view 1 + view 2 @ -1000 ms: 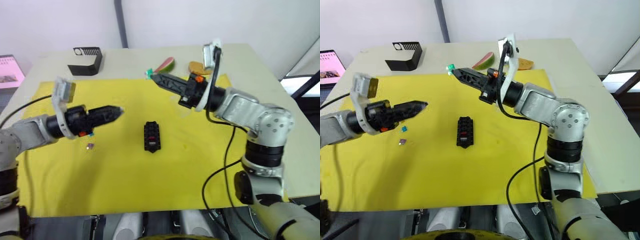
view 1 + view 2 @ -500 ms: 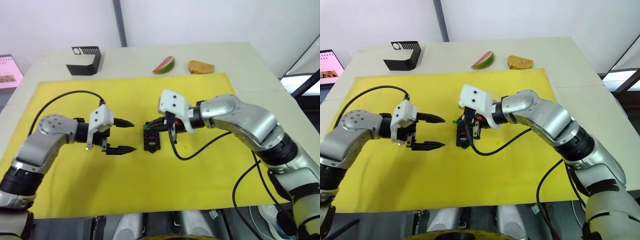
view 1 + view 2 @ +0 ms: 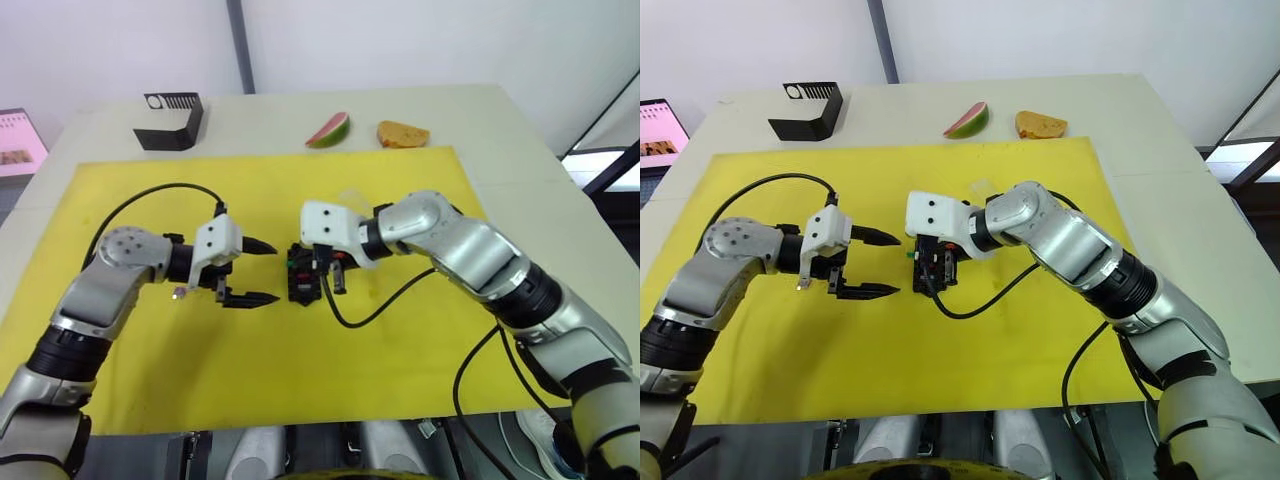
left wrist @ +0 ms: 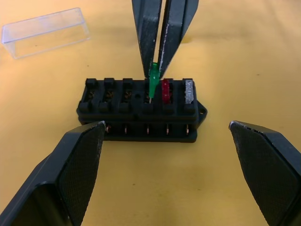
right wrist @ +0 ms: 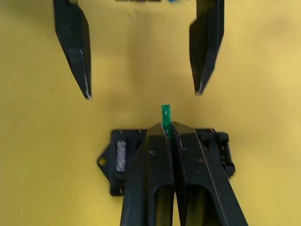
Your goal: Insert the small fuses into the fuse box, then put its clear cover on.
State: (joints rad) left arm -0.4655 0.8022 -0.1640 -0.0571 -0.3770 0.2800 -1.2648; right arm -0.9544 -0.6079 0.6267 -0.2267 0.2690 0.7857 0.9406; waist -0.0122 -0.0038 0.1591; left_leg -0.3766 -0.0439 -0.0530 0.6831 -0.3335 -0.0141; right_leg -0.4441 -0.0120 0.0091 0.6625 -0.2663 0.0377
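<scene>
**Green fuse poised over its slot**

We hold a green fuse [image 4: 154,84] pinched between the closed jaws of our right gripper [image 4: 160,59], its blades just at the mouth of a slot in the fuse box [image 4: 141,110]. The box sits near the middle of the yellow mat [image 3: 400,360] on the counter [image 3: 500,130]. 2 fuses are already seated beside that slot: a red one [image 4: 166,91] and a grey one [image 4: 189,91]. The other slots in that row look empty.

Our left gripper [image 3: 245,272] waits just beside the box, jaws spread wide and holding nothing. The clear cover [image 4: 45,31] lies on the mat a little beyond the box, open side down as far as we can tell.

We judge the fuse to be very light, stiff and smooth, likely to twist or slip if pushed off-axis; gripping it by the plastic head, as now, leaves the blades free. The box is light too and may slide under pressure, so steadying it by its long sides seems wise. The cover looks thin and easily cracked; its long edges suit a gentle hold.

We can read no brands, labels or writing here.
</scene>
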